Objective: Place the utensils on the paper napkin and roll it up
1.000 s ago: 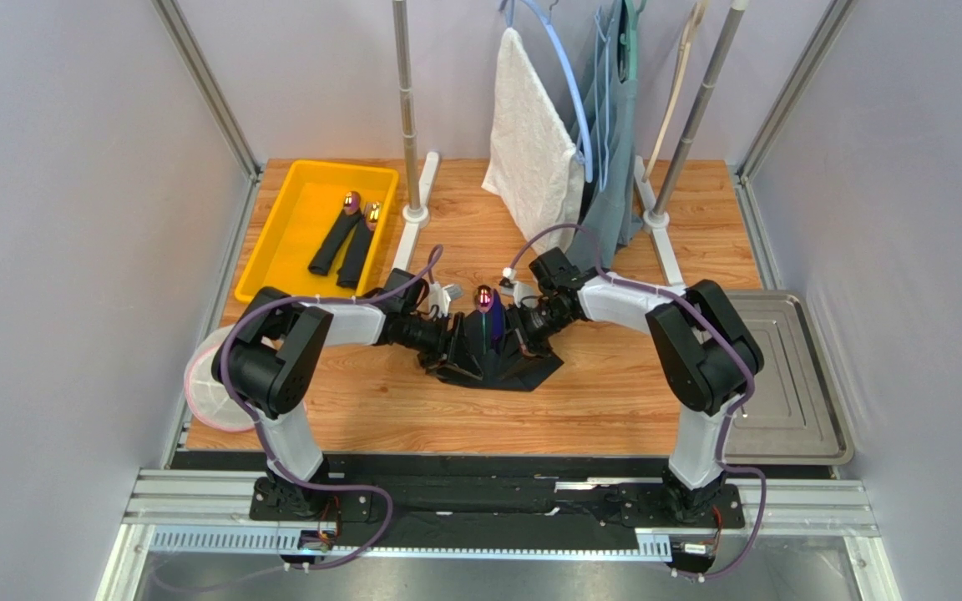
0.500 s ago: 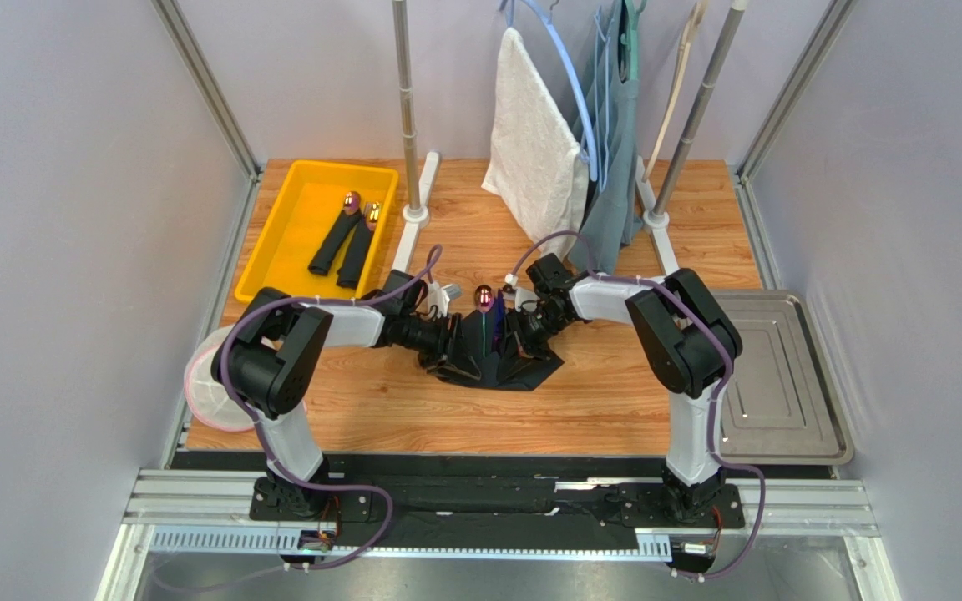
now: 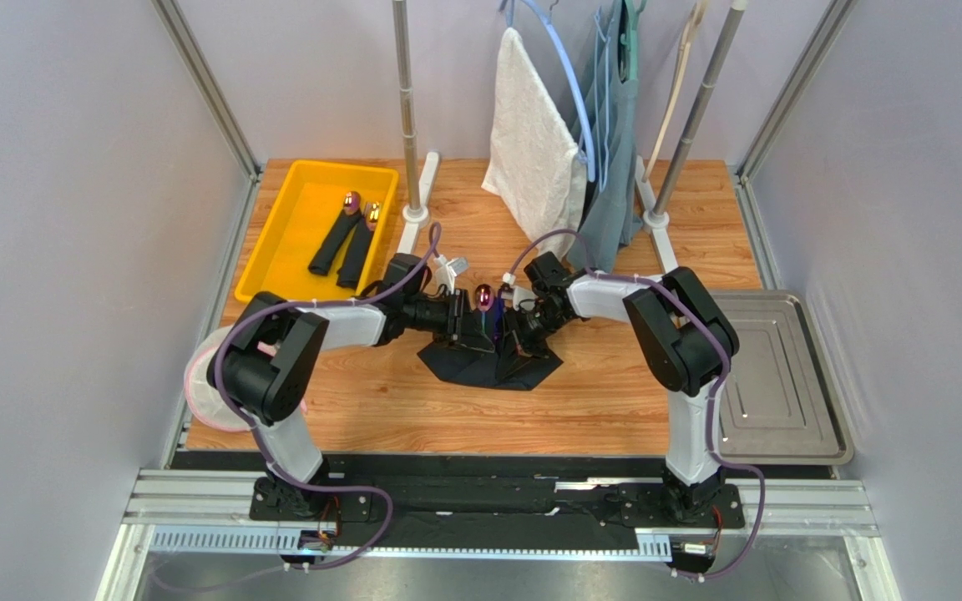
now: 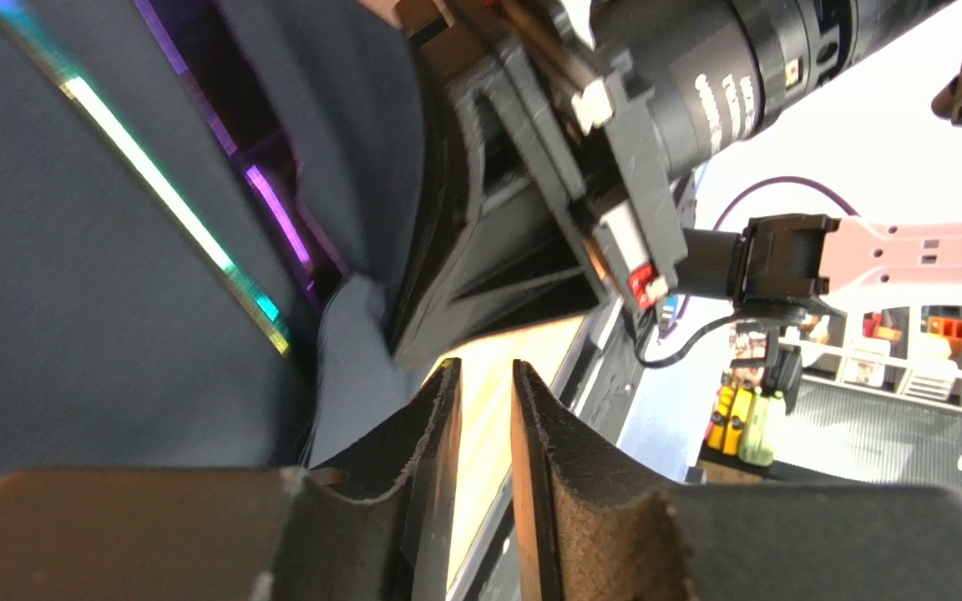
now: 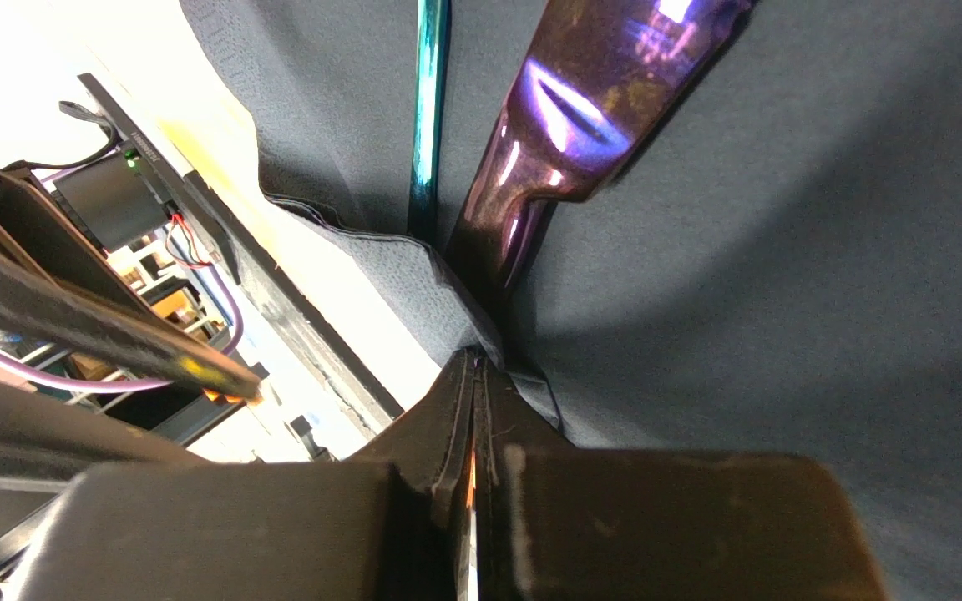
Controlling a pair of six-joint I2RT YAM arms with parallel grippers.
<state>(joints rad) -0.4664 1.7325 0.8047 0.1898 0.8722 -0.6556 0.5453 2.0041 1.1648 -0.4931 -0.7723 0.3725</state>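
**Top view:** paper napkin (image 3: 489,366) sits crumpled mid-surface (image 3: 599,401), between the two arms. Utensils (image 3: 489,311) lie on it, running near to far. The purple-gold head (image 3: 484,297) pokes out past the napkin's far edge, with the thin blue piece (image 3: 499,323) just right of it. Left gripper (image 3: 464,326) reaches in from the left and right gripper (image 3: 518,336) from the right. Both are low over the napkin, flanking the utensils. Yellow bin (image 3: 275,238) at far left holds two dark rolled bundles (image 3: 339,244) with shiny heads. White towel (image 3: 534,138) and grey-blue garment (image 3: 612,113) hang at the far side. Metal tray (image 3: 781,376) is at the right edge.

**Left wrist view:** left gripper (image 4: 482,372) jaws are a narrow slit apart, with bare wood showing through the gap and nothing visibly pinched. The napkin (image 4: 97,313) fills the left of the frame, and a raised fold sits just beside the left fingertip. Iridescent utensil edges (image 4: 160,188) run across the napkin. The right arm's wrist is at top right.

**Right wrist view:** right gripper (image 5: 476,363) jaws are clenched with no gap, the tips nipping a fold at the napkin (image 5: 750,276) edge. The purple-gold piece (image 5: 587,113) and blue piece (image 5: 427,113) lie side by side on the napkin just beyond the tips. Their near ends are tucked under that fold.
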